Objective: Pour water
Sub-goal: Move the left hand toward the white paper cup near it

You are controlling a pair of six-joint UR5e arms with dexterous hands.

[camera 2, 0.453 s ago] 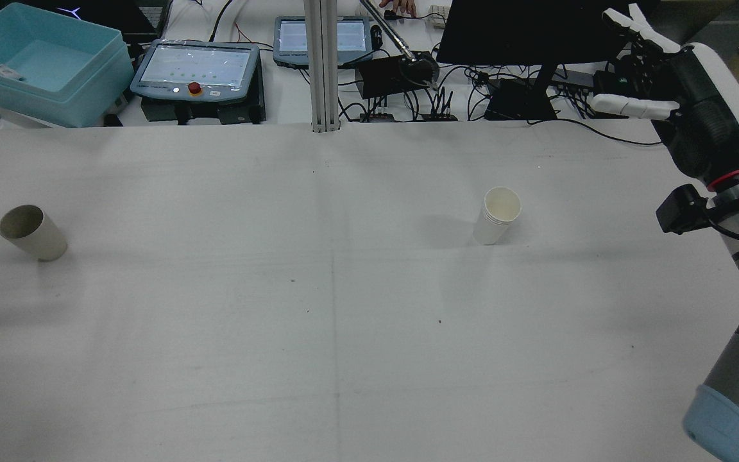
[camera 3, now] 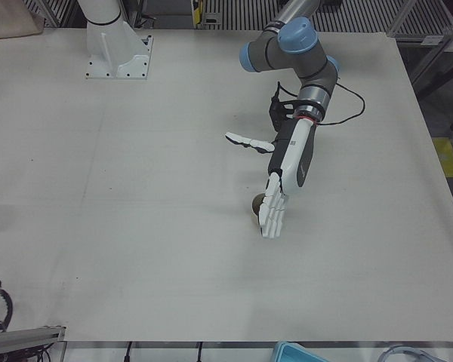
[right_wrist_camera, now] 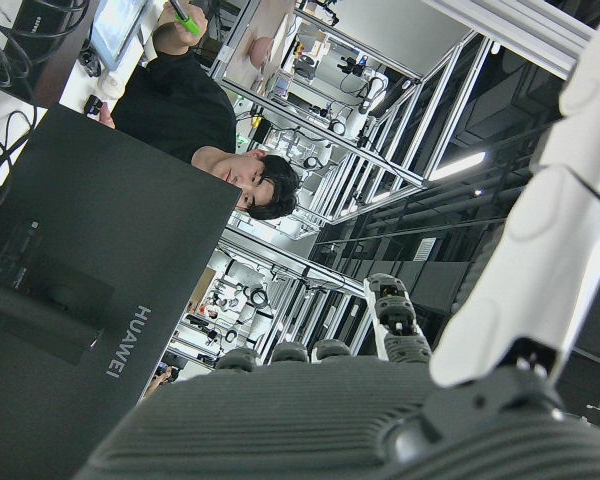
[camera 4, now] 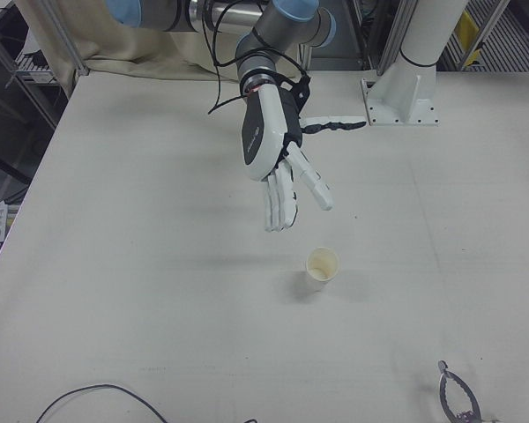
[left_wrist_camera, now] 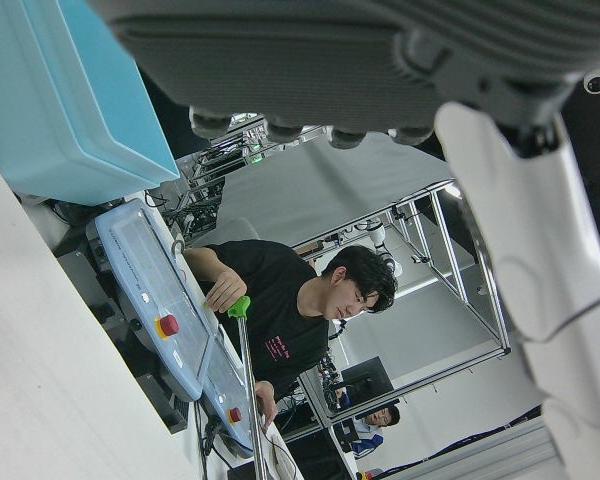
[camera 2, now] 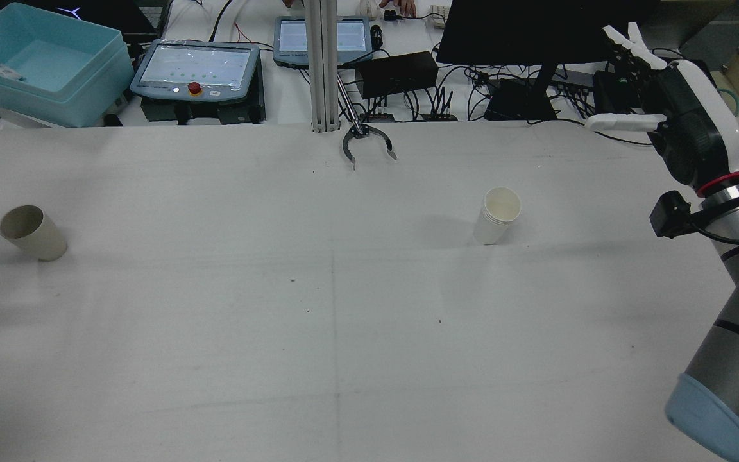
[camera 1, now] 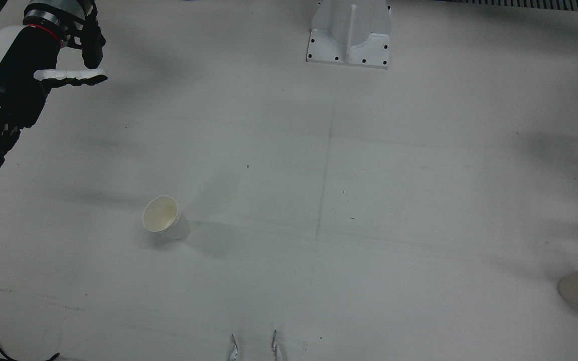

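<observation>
— How far along are you with the pour?

— Barely begun, I'd judge. Neither cup is in my grasp. Nearest the middle of the tabletop [camera 2: 344, 308] stands the white paper cup [camera 2: 496, 215], upright and alone. Its inside looks pale; I cannot tell whether there is water in it.

— And your right hand?

— My right hand [camera 2: 655, 90] hovers off to that cup's side and beyond it, fingers spread wide, thumb out, holding nothing. In the right-front view it [camera 4: 278, 167] hangs above the cup [camera 4: 322, 268], clear of it, palm not yet around the wall.

— The other cup?

— The brown paper cup [camera 2: 31, 231] sits well apart, on the tabletop's left side. It appears upright too. My left hand [camera 3: 283, 181] is stretched flat above and just beyond it, fingers straight and apart, empty; the cup peeks out beside the fingers [camera 3: 272, 214] in the left-front view.

— So what's left?

— Everything, I think: grasp one cup, carry it to the other, tip it. Farther off, a grabber tool's claw [camera 2: 367, 142] reaches onto the far edge of the tabletop from the operators' side, where a person [left_wrist_camera: 290, 310] stands by the pendants.
</observation>
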